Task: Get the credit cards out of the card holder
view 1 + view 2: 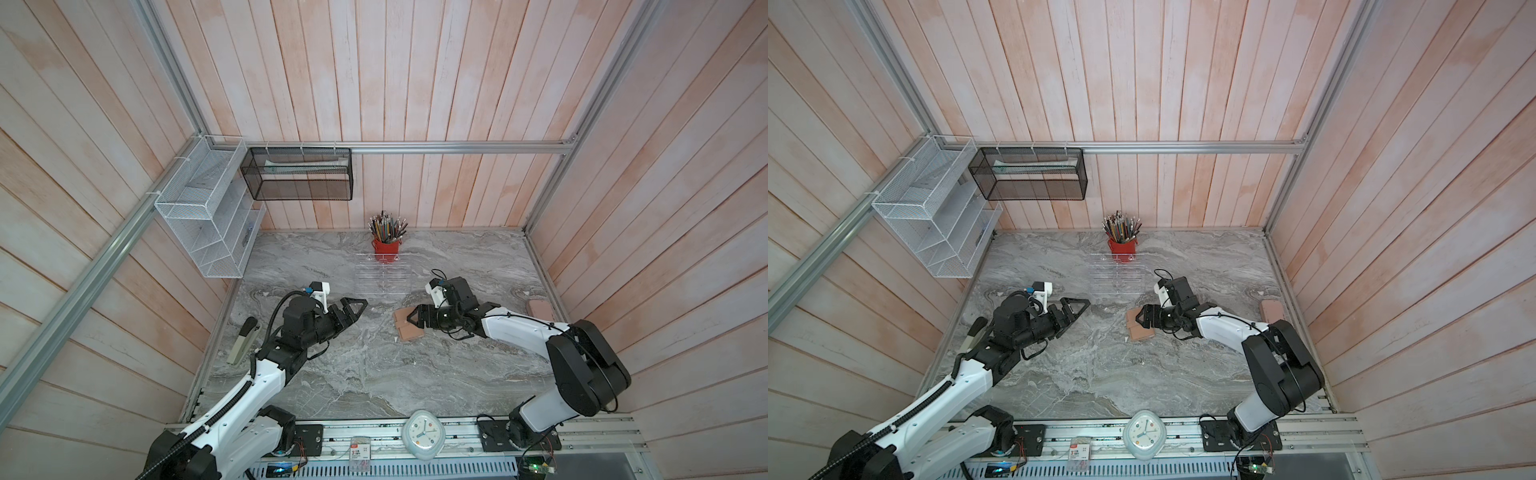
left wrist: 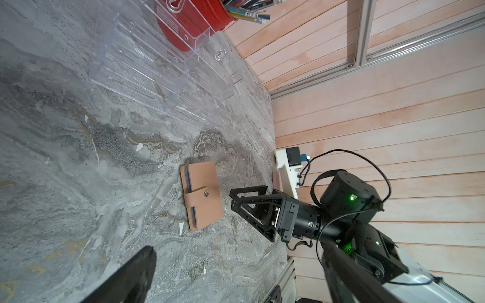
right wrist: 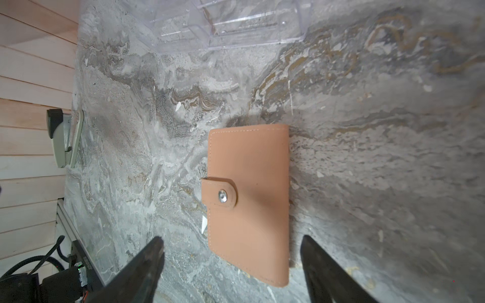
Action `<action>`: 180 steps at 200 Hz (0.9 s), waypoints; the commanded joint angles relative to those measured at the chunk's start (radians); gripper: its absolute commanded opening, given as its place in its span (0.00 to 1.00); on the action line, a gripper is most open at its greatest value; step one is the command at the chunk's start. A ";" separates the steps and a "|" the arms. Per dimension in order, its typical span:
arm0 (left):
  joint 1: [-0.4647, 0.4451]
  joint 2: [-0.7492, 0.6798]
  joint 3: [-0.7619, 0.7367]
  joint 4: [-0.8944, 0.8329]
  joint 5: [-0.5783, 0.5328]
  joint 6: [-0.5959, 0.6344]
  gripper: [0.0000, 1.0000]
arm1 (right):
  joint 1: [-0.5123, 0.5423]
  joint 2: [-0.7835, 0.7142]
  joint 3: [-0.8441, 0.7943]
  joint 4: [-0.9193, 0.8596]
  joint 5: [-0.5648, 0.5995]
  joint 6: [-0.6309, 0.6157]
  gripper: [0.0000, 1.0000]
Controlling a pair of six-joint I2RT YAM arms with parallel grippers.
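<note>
The tan-pink card holder [image 1: 405,330] [image 1: 1136,330] lies flat and snapped shut on the marble table, right of centre. Its strap tab and stud show in the right wrist view [image 3: 249,196]. In the left wrist view [image 2: 203,195] pale blue-grey sleeve edges peek from its side. The credit cards are hidden inside. My right gripper [image 1: 409,318] [image 1: 1140,318] [image 2: 232,196] [image 3: 231,240] is open, its fingers still above the holder, not yet around it. My left gripper [image 1: 362,309] [image 1: 1086,307] [image 2: 237,251] hangs open and empty to the holder's left.
A clear acrylic tiered rack [image 1: 382,278] stands just behind the holder, with a red pencil cup [image 1: 386,249] behind it. A stapler [image 1: 241,340] lies at the left edge and a pink object [image 1: 540,309] at the right edge. A clock [image 1: 423,434] sits on the front rail.
</note>
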 commanded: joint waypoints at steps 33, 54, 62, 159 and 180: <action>-0.026 0.097 0.071 0.026 0.046 0.000 1.00 | -0.070 0.058 -0.008 0.028 -0.155 -0.085 0.67; -0.032 0.131 0.099 0.012 0.056 0.011 1.00 | -0.099 0.084 -0.032 0.071 -0.216 -0.081 0.62; -0.033 0.139 0.105 0.005 0.055 0.013 1.00 | -0.102 0.096 -0.035 0.082 -0.234 -0.086 0.62; -0.081 0.304 0.149 0.123 0.094 -0.092 1.00 | -0.133 0.270 -0.015 0.197 -0.398 -0.033 0.47; -0.092 0.378 0.172 0.180 0.093 -0.143 1.00 | -0.133 0.274 -0.020 0.228 -0.410 -0.011 0.44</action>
